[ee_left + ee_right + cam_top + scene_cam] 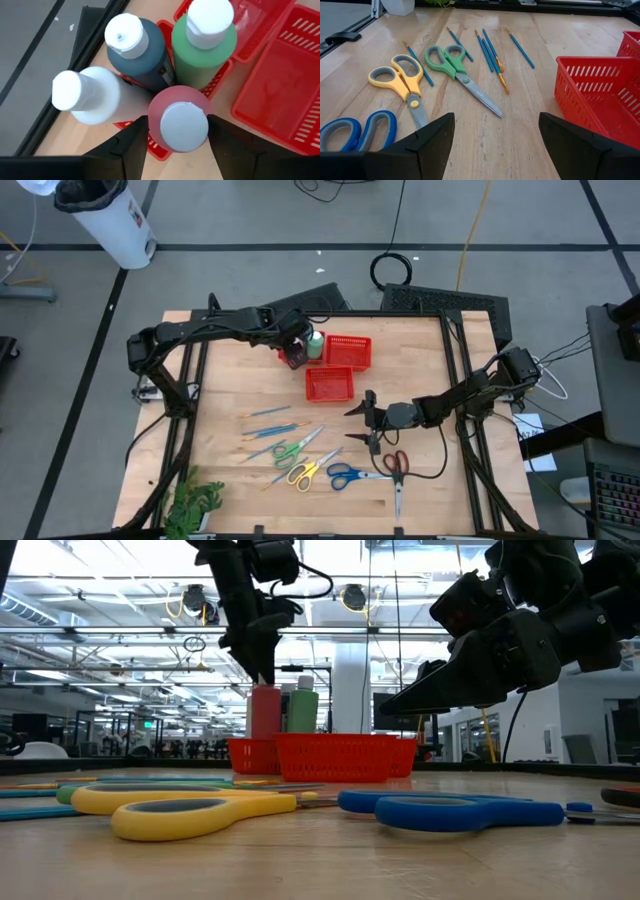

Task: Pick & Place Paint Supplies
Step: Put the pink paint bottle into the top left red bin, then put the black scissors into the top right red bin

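Four white-capped bottles stand bunched in a small red basket (159,146): white (95,102), grey-blue (142,55), green (202,55) and pink (156,112). My left gripper (177,122) reaches down over them near the far edge (297,352), shut on the pink bottle (265,715). My right gripper (496,116) hovers open above the table (350,425), touching nothing. Before it lie green scissors (451,62), yellow scissors (400,80), blue scissors (357,131) and thin blue and orange brushes (492,57). Red scissors (397,467) lie near it. My left gripper holds the pink bottle just below its white cap (182,125), at the shoulder (152,117), pinched between the two fingers (132,142). The fingers come from above, pointing down. The bottle is upright, its lower part among the other bottles in the small red basket.
Two more red mesh baskets sit right of the bottles, one by the far edge (348,352) and one nearer the middle (330,385). A green leafy plant (195,505) lies at the near left corner. Bare wood shows between the baskets and the brushes.
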`<state>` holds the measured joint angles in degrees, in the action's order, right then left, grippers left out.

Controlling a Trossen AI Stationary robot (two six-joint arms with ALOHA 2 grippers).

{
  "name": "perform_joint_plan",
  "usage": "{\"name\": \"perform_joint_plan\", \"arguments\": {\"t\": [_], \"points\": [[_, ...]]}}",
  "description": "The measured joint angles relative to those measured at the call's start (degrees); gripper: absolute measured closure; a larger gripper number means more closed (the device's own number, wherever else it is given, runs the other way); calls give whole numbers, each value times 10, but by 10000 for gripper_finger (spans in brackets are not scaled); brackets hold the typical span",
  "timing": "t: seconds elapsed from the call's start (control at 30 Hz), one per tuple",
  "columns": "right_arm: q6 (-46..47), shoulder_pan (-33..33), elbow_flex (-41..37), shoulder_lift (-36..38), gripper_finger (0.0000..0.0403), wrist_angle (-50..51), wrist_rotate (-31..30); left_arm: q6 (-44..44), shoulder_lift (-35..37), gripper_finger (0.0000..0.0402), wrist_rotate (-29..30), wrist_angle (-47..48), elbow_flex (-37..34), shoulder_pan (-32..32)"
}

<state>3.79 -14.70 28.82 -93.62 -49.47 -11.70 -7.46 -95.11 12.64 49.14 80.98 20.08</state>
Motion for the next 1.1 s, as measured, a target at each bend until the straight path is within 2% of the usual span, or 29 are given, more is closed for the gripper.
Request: {"name": "perform_joint_plan", "arguments": {"t": [0.27, 0.7, 0.9, 1.1], "points": [[0, 0, 0, 0, 122, 1, 0, 3, 18, 193, 5, 10, 23, 0], [0, 0, 0, 0, 122, 6, 0, 3, 57, 192, 5, 44, 161, -29], [0, 0, 0, 0, 122, 8, 0, 12, 128, 192, 6, 42, 207, -62], [15, 0, 0, 0, 122, 9, 0, 11, 217, 192, 9, 47, 209, -94]]}}
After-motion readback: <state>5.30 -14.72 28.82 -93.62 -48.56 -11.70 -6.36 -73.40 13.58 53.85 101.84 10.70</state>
